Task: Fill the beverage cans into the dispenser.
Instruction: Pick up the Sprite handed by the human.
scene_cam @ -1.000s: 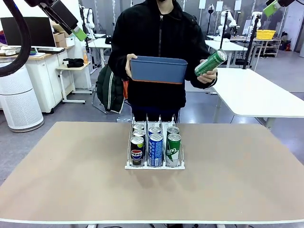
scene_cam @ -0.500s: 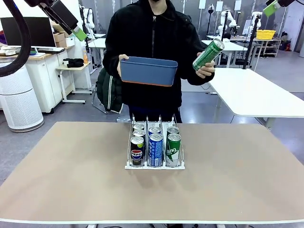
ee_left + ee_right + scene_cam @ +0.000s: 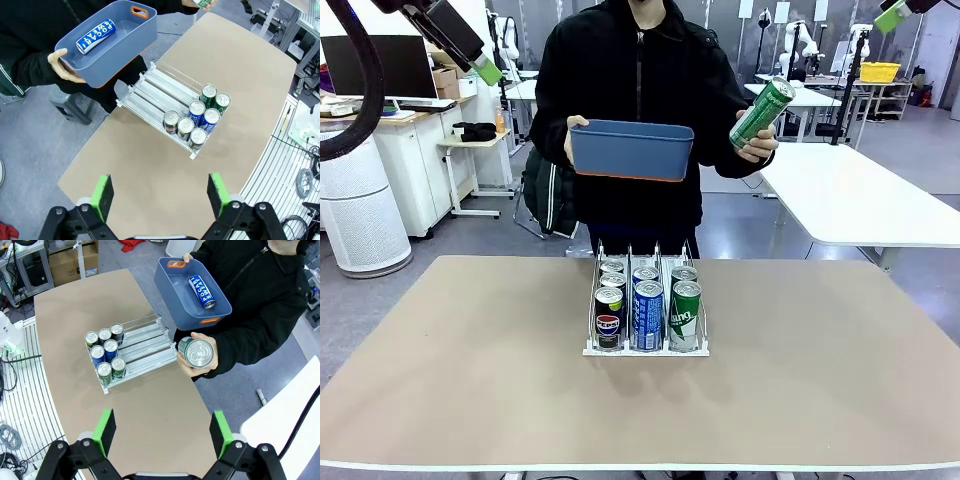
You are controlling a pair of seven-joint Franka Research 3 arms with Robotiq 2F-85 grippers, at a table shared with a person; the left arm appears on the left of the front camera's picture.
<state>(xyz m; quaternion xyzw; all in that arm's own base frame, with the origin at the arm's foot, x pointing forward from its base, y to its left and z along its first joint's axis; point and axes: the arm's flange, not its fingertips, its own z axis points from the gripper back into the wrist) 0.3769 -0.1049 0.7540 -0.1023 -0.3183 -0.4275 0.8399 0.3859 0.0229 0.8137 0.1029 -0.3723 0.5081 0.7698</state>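
Note:
The white dispenser [image 3: 645, 352] stands mid-table, holding several beverage cans [image 3: 648, 314] at its front: black, blue and green, one colour per lane. Behind the table a person lifts a green can [image 3: 761, 112] in one hand and carries a blue bin [image 3: 630, 150] in the other. From above, the left wrist view catches a blue can [image 3: 96, 36] lying in that bin. My left gripper [image 3: 160, 192] hangs open high over the table's near-left side. My right gripper [image 3: 162, 432] is open high over the right side. Both hold nothing.
The back parts of the dispenser's lanes [image 3: 152, 90] are bare. Wide brown tabletop [image 3: 470, 370] lies in front of the rack and on either side. The person stands at the far edge. A white table [image 3: 860, 200] stands behind on the right.
The person has raised the green can and shifted the bin slightly left. Neither arm has moved.

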